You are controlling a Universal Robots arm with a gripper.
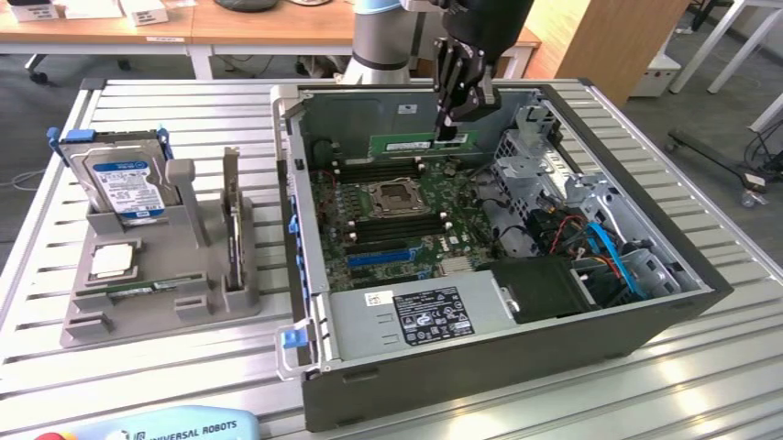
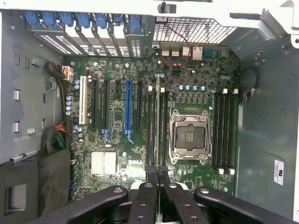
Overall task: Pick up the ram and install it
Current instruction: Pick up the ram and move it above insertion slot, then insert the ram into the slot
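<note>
While the gripper (image 1: 450, 128) hangs inside the open computer case (image 1: 490, 376), its jaws pinch narrowly on the ram (image 1: 404, 144), which extends edge-on just below them, over the motherboard's (image 2: 201, 179) memory slots (image 2: 150, 126) beside the processor socket (image 2: 189, 135).

Ram (image 2: 159, 116) is edge-on in the wrist view, so its chips and label can't be made out, and one end vanishes between the fingers (image 2: 145, 198) of the gripper (image 2: 158, 175). Arm (image 1: 380, 37) runs off the exterior view's top. Power supply label (image 1: 428, 316) is too tiny to read. Probably a pendant (image 1: 159, 426) at the table (image 1: 685, 385) front edge, cut off.
</note>
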